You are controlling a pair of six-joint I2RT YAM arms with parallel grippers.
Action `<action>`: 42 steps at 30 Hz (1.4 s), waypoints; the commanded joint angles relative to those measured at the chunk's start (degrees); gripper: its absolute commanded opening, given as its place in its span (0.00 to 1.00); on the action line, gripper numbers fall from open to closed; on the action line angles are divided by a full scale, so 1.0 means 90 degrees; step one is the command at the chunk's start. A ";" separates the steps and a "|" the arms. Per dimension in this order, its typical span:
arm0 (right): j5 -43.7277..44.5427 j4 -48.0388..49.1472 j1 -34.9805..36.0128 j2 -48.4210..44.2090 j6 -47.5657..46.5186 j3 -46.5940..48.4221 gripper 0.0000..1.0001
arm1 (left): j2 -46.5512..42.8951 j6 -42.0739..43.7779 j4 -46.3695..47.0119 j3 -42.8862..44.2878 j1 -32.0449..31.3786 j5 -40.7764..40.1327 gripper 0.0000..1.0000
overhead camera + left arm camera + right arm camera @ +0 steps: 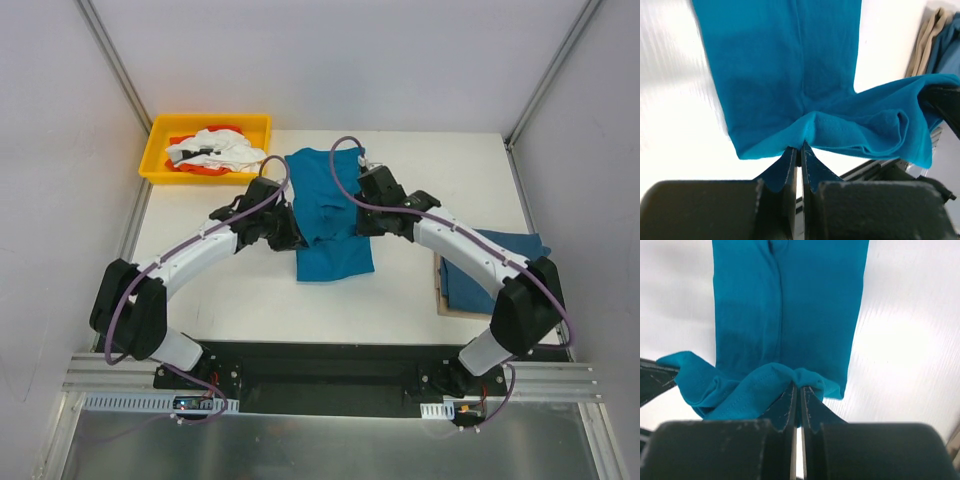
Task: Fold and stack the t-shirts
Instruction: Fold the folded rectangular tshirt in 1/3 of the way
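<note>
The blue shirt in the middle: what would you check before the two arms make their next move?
1. Grip of left pincer on shirt hem: ok, shut on cloth.
2. Grip of right pincer on the same hem: ok.
3. Far part of shirt flat on table: ok.
4. Cloth between the pincers taut: not ok, it sags in folds.
5. Tidiness of folded pile at right: cannot tell, right arm covers it.
</note>
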 commanded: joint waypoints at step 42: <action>-0.1716 0.0261 -0.1494 0.2321 -0.0601 0.2052 0.81 | 0.1670 0.1142 -0.0037 0.1743 0.1343 0.0643 0.99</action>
